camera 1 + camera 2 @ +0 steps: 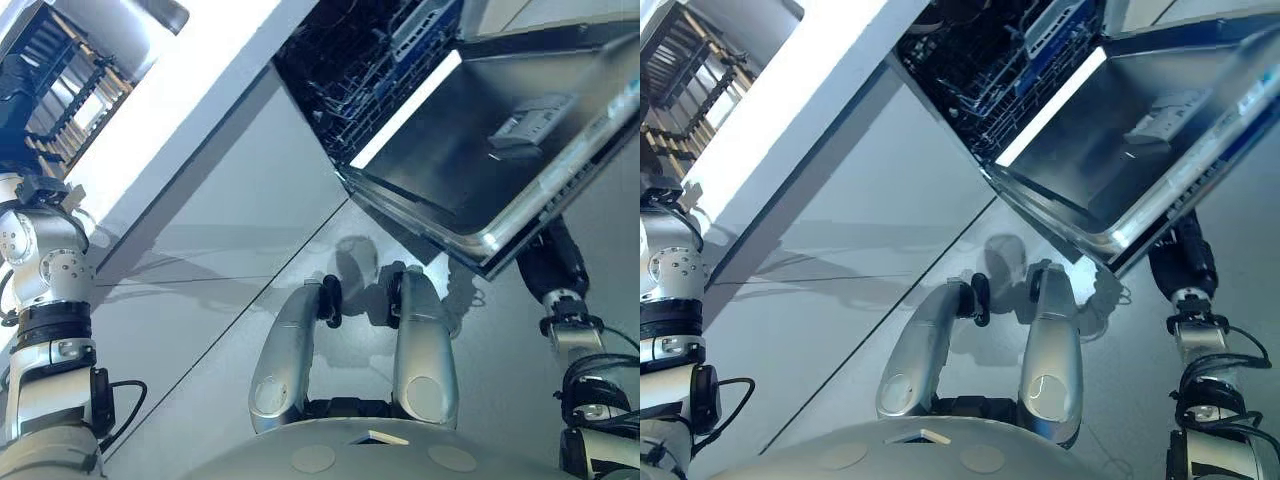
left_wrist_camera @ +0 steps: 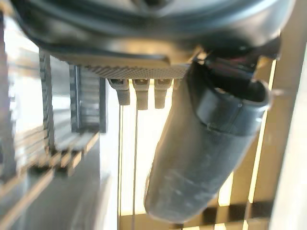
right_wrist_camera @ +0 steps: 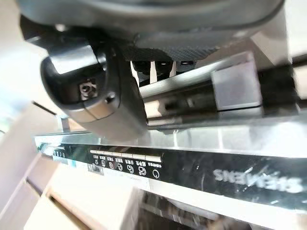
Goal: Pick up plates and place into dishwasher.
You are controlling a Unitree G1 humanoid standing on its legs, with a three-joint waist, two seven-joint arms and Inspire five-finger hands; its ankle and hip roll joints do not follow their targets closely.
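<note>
Nearest, beneath the front lip of the dishwasher door (image 1: 470, 150): right hand (image 3: 96, 96), close against the underside by the control strip (image 3: 192, 172). Spread, not closed or clamped on the lip; hidden below the door in the head views. Looks empty of any plate.

Judged step: door partway up, right hand pushing it shut, closing it fully comes next. To do it well:
- Keep the right hand under the door and push it up until shut, so as not to slam the door.
- Mind the door itself, which is tilted partway up.
- Aim to swing the door up against the dishwasher's front.

Beyond the door, to its left: white table (image 1: 190, 100), and past that a slatted rack (image 1: 75, 100), well apart from the door. Left hand (image 2: 201, 143) up by those slats, nothing in it; spread, not curled.

Hard to make out:
- Where the plates are. Likeliest in that slatted rack, but glare washes it out, so only a guess.
- What already sits in the dark wire racks.
- How far the racks are pulled out over the door.
</note>
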